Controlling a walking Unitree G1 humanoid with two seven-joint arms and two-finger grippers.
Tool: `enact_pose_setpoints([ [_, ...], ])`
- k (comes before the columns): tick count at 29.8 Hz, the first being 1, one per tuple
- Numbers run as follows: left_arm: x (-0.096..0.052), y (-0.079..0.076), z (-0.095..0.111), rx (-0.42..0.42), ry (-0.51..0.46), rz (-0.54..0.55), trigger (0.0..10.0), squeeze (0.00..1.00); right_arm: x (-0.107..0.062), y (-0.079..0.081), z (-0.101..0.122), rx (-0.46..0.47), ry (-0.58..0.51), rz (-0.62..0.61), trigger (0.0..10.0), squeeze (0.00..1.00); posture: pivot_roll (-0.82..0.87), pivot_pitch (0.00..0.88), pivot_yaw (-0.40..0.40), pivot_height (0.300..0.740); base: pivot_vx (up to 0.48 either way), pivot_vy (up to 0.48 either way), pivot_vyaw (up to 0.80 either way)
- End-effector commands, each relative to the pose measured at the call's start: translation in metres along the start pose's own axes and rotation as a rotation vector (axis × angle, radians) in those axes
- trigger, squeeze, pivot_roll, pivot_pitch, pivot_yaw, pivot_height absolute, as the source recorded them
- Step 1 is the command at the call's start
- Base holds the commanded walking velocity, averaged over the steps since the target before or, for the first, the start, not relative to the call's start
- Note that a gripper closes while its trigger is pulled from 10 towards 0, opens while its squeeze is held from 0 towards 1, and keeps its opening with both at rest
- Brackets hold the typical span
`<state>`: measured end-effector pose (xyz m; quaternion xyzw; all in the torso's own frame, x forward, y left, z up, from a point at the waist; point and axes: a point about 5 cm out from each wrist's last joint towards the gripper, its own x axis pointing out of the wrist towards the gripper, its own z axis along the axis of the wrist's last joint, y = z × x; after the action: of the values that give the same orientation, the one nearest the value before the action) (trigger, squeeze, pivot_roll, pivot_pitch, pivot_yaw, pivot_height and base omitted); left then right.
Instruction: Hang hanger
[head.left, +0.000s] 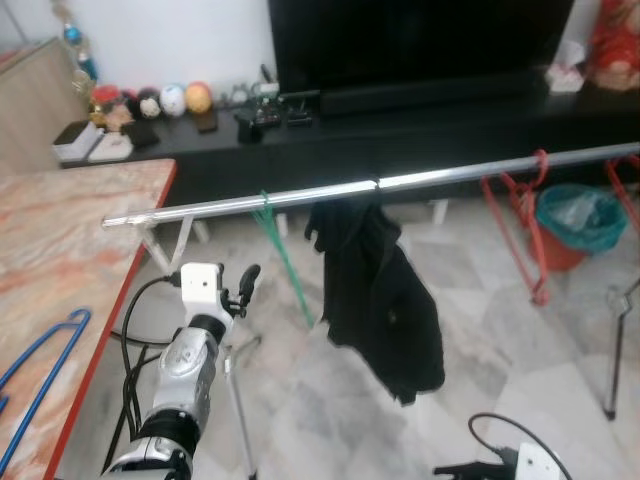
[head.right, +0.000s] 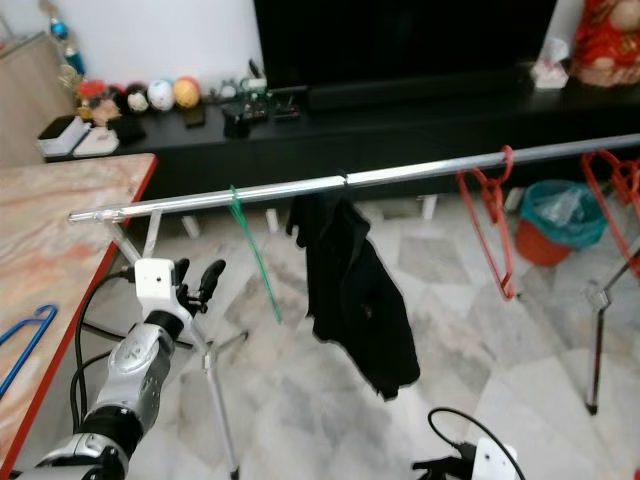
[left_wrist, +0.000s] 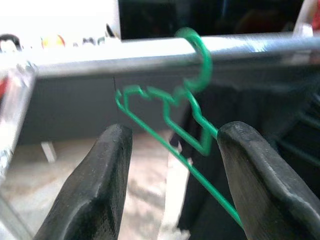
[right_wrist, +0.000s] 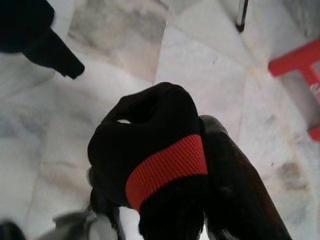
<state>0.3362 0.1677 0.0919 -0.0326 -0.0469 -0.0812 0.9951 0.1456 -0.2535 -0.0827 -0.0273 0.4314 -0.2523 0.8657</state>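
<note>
- My left gripper (left_wrist: 172, 192) is up in front of the rail, fingers (left_wrist: 92, 195) spread apart with nothing between them.
- Just beyond the fingertips hangs the green hanger (left_wrist: 172, 112), its hook over the silver rail (head.left: 370, 186); from the wrist camera I see daylight on both sides, so I read it as free of my grip.
- In the head view the hanger (head.left: 283, 255) sits far and a touch right of the left gripper (head.left: 243, 288), its body slanting down and right toward the floor, across the rail's long left-to-right line.
- A black garment (head.left: 380, 300) hangs just right of it; red hangers (head.left: 520, 215) sit further right along the rail.
- The left arm is plainly the nearer one. The right gripper (right_wrist: 165, 165) hangs low over the marble floor (right_wrist: 200, 60), a black cloth with a red band between its fingers; I cannot tell if it is closed on the cloth or open around it.
- A blue hanger (head.left: 40, 355) lies on the table (head.left: 70, 240) to my left.
- My call: hanger looks hung; next is backing straight away without snagging it.
</note>
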Motion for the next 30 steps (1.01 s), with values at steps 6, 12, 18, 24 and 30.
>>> enact_pose_setpoints([
  [6, -0.004, 0.007, -0.003, -0.022, 0.018, 0.017, 10.0, 0.00, -0.002, 0.012, 0.001, 0.007, -0.007, 0.032, 10.0, 0.00, 0.01, 0.015, 0.045, 0.740, 0.323, 0.000, 0.00],
  [12, -0.005, 0.004, -0.002, -0.025, 0.014, -0.002, 10.0, 0.00, -0.002, 0.013, 0.001, 0.007, -0.007, 0.033, 10.0, 0.00, 0.00, 0.010, 0.048, 0.740, 0.206, 0.000, 0.00],
  [18, -0.011, 0.007, -0.001, -0.017, 0.006, -0.003, 10.0, 0.00, -0.002, 0.013, 0.000, 0.010, -0.005, 0.033, 10.0, 0.00, 0.00, 0.002, 0.049, 0.740, 0.000, 0.000, 0.00],
  [24, -0.016, 0.007, 0.002, -0.009, -0.001, -0.013, 10.0, 0.00, -0.002, 0.012, 0.000, 0.015, -0.001, 0.030, 10.0, 0.00, 0.01, 0.000, 0.046, 0.740, 0.000, 0.000, 0.00],
  [30, -0.020, 0.002, 0.006, -0.009, 0.018, -0.059, 10.0, 0.00, -0.002, 0.012, -0.001, 0.014, 0.001, 0.033, 10.0, 0.00, 0.02, 0.000, 0.043, 0.740, 0.000, 0.000, 0.00],
])
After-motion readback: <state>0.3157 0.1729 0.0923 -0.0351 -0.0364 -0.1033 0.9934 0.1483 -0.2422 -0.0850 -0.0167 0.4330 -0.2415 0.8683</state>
